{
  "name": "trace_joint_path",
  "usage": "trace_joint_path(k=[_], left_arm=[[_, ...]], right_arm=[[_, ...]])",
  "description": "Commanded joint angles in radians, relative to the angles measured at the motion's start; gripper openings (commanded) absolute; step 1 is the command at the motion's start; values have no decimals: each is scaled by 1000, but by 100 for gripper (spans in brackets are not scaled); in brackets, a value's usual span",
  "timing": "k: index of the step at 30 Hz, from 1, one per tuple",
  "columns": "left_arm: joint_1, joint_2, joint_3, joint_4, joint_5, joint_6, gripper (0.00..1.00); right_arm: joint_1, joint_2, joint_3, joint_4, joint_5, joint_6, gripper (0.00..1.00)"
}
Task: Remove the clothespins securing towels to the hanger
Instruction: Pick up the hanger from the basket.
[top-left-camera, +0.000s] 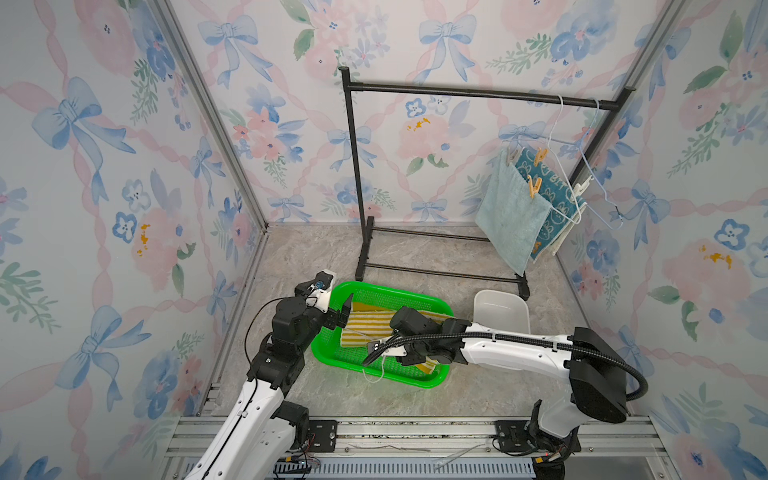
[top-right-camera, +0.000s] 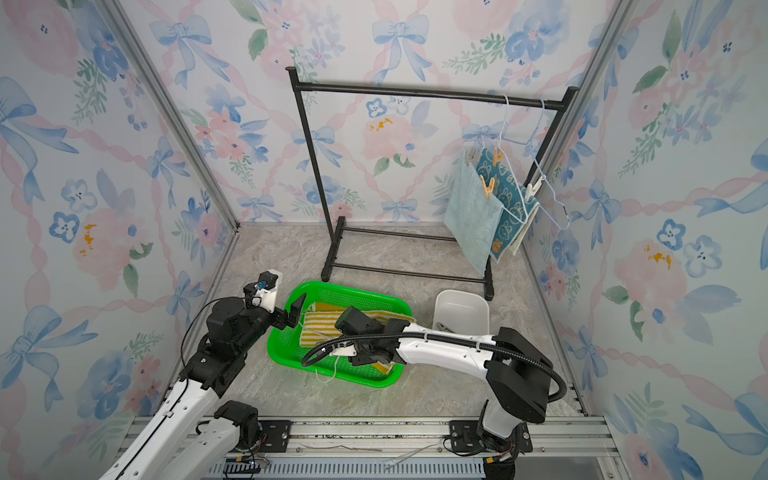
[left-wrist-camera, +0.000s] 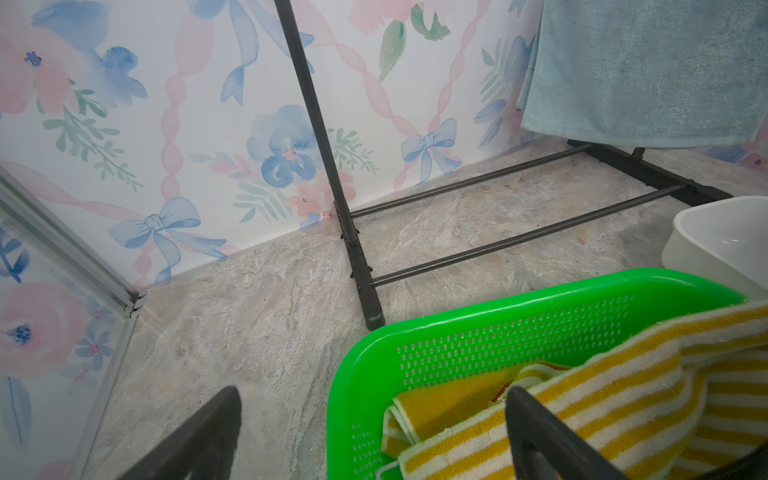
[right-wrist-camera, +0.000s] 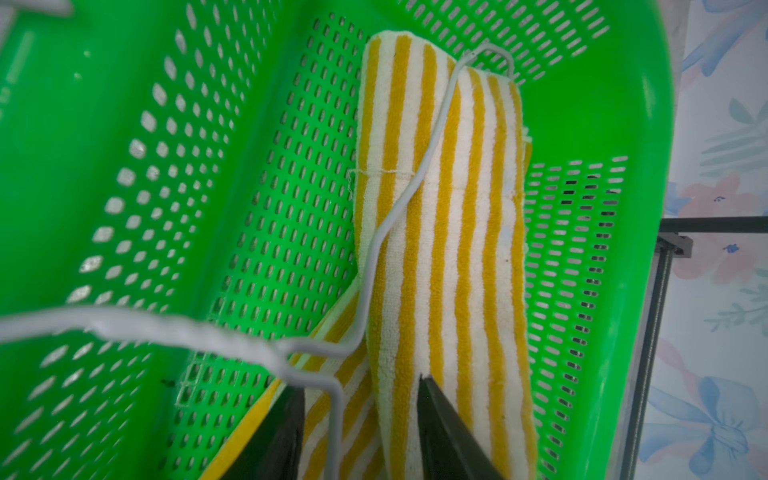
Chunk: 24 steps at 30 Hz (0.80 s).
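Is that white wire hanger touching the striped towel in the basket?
Touching. The right wrist view shows the hanger lying across the towel, with no gap along the fold.

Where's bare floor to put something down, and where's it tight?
Free: floor between the left wall and the rack's left foot, behind the green basket; also the strip between basket and front rail. Crowded: the basket, holding the striped towel, wire hanger and right gripper; the right back corner, with white bin and hanging towels.

basket (top-left-camera: 399, 376) in front of me, a towel (top-left-camera: 365, 324) in it, a hanger (right-wrist-camera: 432, 141) on the towel; tub (top-left-camera: 500, 309) just right of it (a gap between), rack (top-left-camera: 355, 174) behind both, more towels (top-left-camera: 509, 216) at its right end.
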Motion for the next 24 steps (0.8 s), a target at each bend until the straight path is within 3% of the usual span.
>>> trace_joint_path(k=[1,14,19,24], left_arm=[[11,2,-11,24,16,-4,98],[13,-20,-14,26,19,-3,98],[13,-44,-21,40,28,0,98],[14,-76,-35,72,50,0,98]], right_arm=[[9,14,21,30,13,1,38],[9,16,2,53,36,25,8],[9,-25,11,33,28,58,0],[3,-73,50,-25,35,154,0]])
